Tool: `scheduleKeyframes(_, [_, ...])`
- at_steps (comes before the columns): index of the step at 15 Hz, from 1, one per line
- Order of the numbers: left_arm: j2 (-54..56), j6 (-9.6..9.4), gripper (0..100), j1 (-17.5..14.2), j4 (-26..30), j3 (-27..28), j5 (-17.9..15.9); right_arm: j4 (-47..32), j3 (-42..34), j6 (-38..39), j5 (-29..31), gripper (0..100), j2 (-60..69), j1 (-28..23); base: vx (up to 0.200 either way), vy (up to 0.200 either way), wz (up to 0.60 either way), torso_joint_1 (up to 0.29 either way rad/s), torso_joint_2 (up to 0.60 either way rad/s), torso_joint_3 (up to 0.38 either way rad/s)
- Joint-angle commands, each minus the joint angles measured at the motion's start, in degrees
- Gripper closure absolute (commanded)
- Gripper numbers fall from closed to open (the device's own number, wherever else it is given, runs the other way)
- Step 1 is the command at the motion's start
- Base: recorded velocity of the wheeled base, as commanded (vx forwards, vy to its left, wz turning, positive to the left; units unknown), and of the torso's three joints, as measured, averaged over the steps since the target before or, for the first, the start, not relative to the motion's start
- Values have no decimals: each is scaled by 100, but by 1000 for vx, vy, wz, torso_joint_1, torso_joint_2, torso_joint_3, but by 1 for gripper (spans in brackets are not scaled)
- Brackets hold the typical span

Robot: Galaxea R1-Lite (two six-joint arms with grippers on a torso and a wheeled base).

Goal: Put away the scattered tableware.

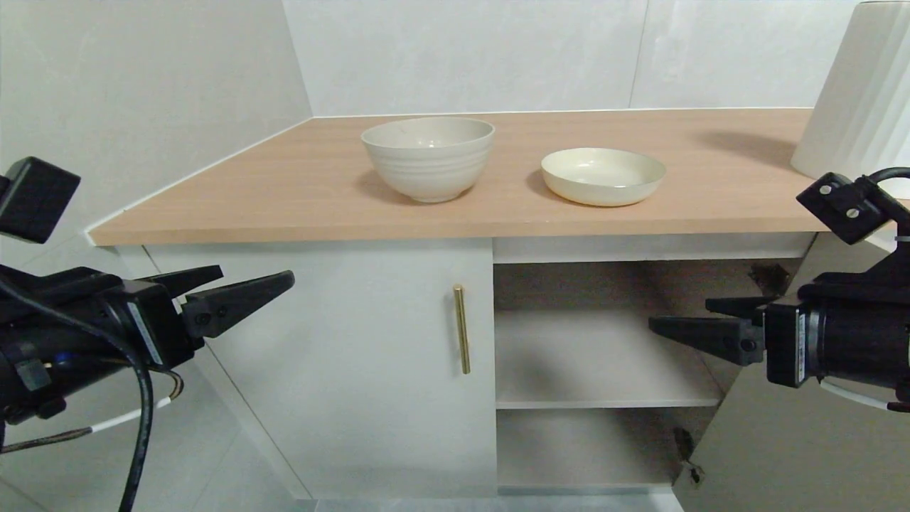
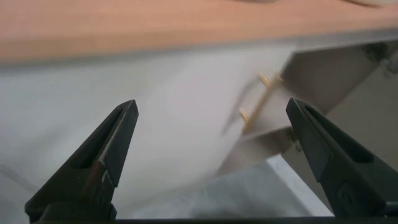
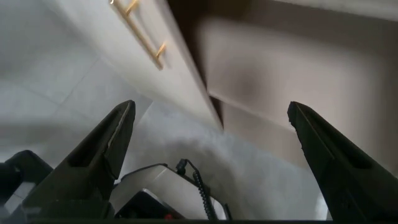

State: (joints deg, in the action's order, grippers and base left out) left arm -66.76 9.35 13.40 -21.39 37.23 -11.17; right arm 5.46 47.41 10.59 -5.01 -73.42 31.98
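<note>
A white cabinet (image 1: 355, 355) stands with its right side open, baring a shelf (image 1: 597, 363). On its wooden top (image 1: 284, 192) sit a deep bowl (image 1: 428, 158) and, just to its right, a shallow dish (image 1: 603, 176), apart. Below counter level, the left gripper (image 1: 256, 274) hangs before the closed door and the right gripper (image 1: 679, 314) before the open compartment, both with jaws spread and empty. A brass handle (image 1: 461, 328) runs upright on the door.

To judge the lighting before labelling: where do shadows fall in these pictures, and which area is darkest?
Head view: the deep bowl, the shallow dish and the white ribbed object each cast a soft shadow toward the robot's left on the countertop; the open cupboard compartment is darkest at its back. Right wrist view: that compartment is likewise shaded.
</note>
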Motion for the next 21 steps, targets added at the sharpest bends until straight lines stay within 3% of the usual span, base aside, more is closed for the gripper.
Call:
scheduleKeyframes(1, [-22,5,0,-4,-14,-5,0,43,-135,-5,-88,0,250,28,0,0,0,0,0,0])
scheduleKeyframes(10, [-22,5,0,-4,-14,-5,0,359,-294,-93,-167,0,320,19,0,0,0,1,-14,-10])
scheduleKeyframes(21, [-74,5,0,-4,-5,-23,-17,359,-311,-207,-167,0,285,19,0,0,0,123,-417,-295])
